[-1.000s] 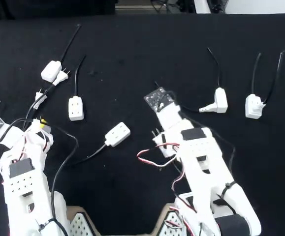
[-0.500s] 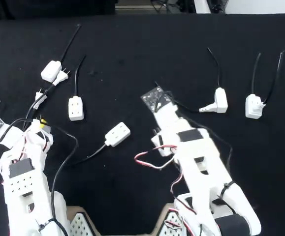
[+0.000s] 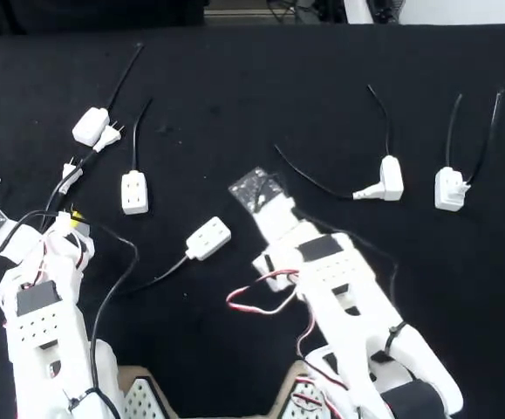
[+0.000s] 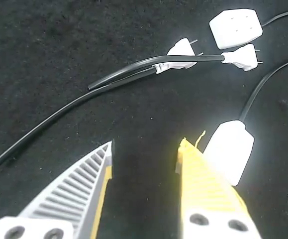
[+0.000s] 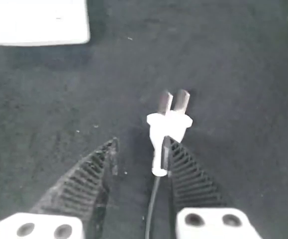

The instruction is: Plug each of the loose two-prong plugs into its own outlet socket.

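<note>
My left gripper (image 4: 146, 144) hangs spread over the black table (image 3: 235, 105), with a white socket block (image 4: 229, 149) lying just beside one finger. My right gripper (image 5: 143, 144) is spread too. Between its fingers lies a white two-prong plug (image 5: 168, 127) with flat metal prongs and a black cord, touching one finger.

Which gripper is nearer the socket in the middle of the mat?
Right. The right gripper is close beside the middle socket, with a plug in its open jaws. The left gripper sits farther off, next to a second socket.
</note>
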Robot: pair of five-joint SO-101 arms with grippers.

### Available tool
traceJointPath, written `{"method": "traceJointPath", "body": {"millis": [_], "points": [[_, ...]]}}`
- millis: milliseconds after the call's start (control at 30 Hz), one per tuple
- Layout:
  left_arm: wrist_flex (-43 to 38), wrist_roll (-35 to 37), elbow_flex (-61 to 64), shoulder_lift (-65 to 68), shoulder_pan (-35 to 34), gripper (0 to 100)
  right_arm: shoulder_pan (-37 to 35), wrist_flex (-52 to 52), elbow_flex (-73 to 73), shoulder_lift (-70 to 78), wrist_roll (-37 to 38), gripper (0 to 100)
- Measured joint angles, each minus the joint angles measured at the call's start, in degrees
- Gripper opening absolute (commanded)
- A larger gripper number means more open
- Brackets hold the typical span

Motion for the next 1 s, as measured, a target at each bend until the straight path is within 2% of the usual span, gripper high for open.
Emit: {"method": "traceJointPath", "body": {"millis": [233, 500, 833, 1000], "points": [[0.00, 0.00, 0.00, 0.00, 0.00, 21, -0.79, -4.48, 2.20, 0.00, -0.26, 13.0], [0.00, 0.00, 0.00, 0.00, 0.00, 21, 3.25, -5.71, 2.46, 0.00, 5.80, 13.0], [0.00, 0.00, 0.00, 0.00, 0.00, 21, 3.52, -6.15, 3.25, 0.00, 6.68, 13.0], [0.00, 0.00, 0.00, 0.00, 0.00, 21, 3.52, -9.49, 4.22, 0.26, 7.91, 13.0]]}}
